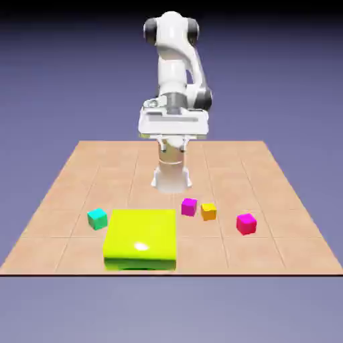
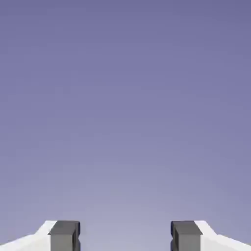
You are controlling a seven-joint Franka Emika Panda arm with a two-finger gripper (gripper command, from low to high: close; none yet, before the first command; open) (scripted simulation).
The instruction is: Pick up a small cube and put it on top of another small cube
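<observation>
Four small cubes with flat sides on a tan table (image 1: 221,258) with thin lines. Small orange-yellow cube (image 1: 208,212) just beside a magenta cube (image 1: 189,207), between it and a pink-red cube (image 1: 246,224). Near a teal cube (image 1: 98,218), a big, shiny yellow-green block (image 1: 141,238) with round edges. In the hand view, just plain blue-violet backdrop (image 2: 125,108) and a wide-open gripper (image 2: 125,235); cubes only in the exterior view.

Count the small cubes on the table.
4: teal by the yellow-green block's left; magenta, orange, then red-magenta to its right. The block may hide more.
</observation>
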